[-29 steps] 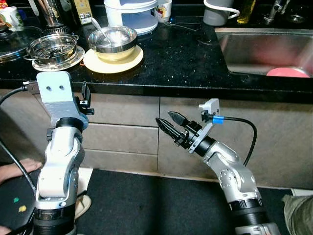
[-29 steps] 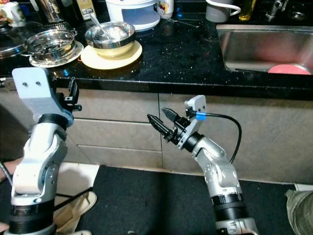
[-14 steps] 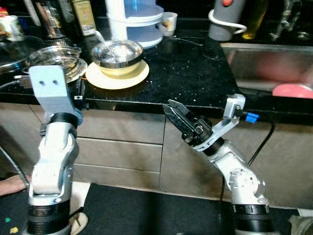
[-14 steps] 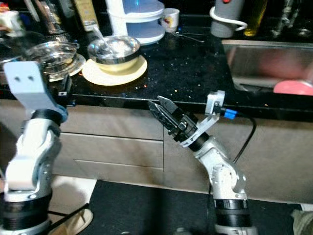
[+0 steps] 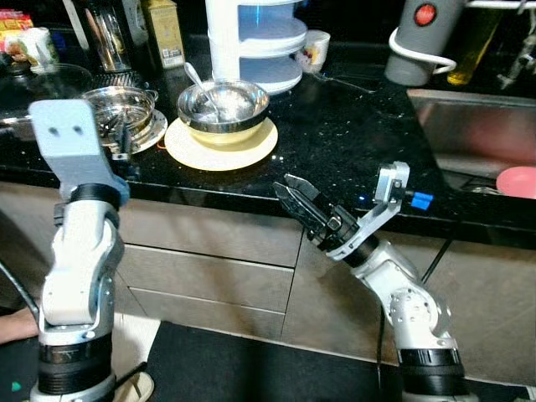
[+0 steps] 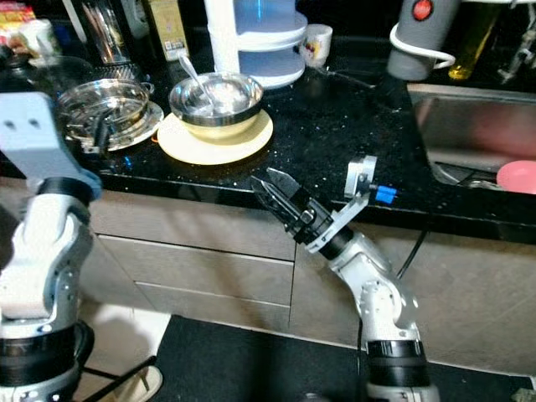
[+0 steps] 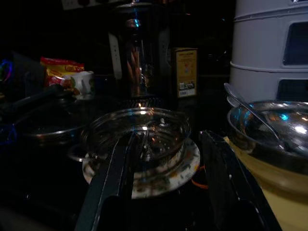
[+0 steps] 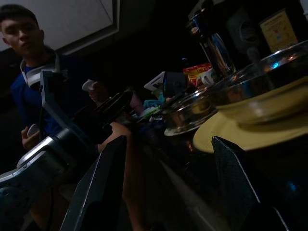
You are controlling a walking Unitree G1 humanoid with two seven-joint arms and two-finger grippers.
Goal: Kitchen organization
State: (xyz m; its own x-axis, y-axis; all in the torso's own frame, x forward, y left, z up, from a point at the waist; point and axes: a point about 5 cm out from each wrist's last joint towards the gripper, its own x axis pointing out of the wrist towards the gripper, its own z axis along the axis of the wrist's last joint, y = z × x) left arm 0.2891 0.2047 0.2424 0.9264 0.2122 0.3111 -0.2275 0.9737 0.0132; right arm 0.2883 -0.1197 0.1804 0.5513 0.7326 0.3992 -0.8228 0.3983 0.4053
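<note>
Since half a second back, the right gripper (image 5: 291, 190) has risen at the counter edge, still short of the plate; the whole view has slid, so camera moved too. Fingers apart, moderately wide, nothing between them. It sits just above the front edge of the black speckled countertop (image 5: 335, 126), aimed toward the yellow plate (image 5: 220, 142).

On that plate: steel bowl (image 5: 223, 105) with a spoon (image 5: 201, 84) leaning inside. Just left of it, a steel strainer pot (image 5: 121, 107) on a patterned saucer (image 7: 163, 166). Left gripper (image 7: 163, 192) is raised at the counter edge right in front of the strainer pot, fingers spread wide, empty; the wrist view looks straight at the pot between its fingers.

Behind the bowl, a white tiered container (image 5: 254, 42), a small mug (image 5: 315, 48), a yellow box (image 5: 164, 32). Farther right, a grey appliance with red round label, then the steel sink (image 5: 473, 134) with something pink (image 5: 516, 180) in it, probably a plate, edge only. Grey cabinet drawers (image 5: 209, 260) under the counter, dark floor mat (image 5: 243, 368) below.

Right wrist view is dark; a person in a blue top (image 8: 29, 77) stands beyond the left arm holding controllers.
</note>
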